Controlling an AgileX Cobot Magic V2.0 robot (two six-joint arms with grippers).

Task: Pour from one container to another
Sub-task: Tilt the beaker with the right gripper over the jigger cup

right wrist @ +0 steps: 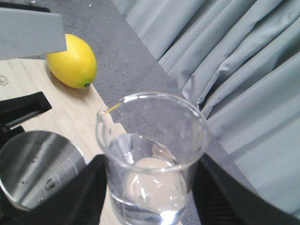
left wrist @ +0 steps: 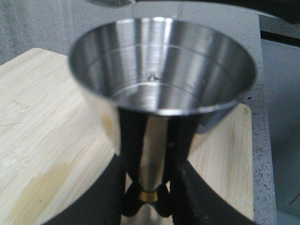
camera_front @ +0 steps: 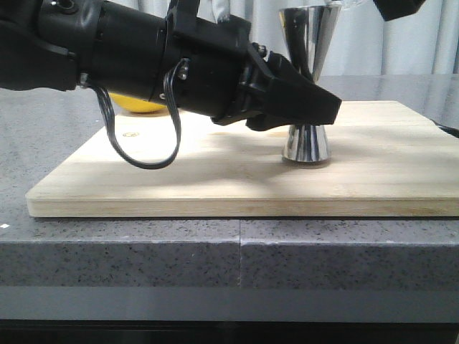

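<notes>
The left gripper (left wrist: 149, 199) clamps the steel jigger (left wrist: 161, 70) upright a little right of the board's (camera_front: 215, 179) centre; the right gripper (right wrist: 149, 187) holds the glass beaker (right wrist: 152, 154) beside it, apparently unpoured.

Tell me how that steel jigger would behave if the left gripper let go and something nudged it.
The steel jigger looks apt to tip: its cup is wide and its foot on the wooden board is narrow. Its polished metal is probably slippery, so the left gripper, clamped at the gold-banded waist, seems wise. It looks rigid, not fragile.
</notes>
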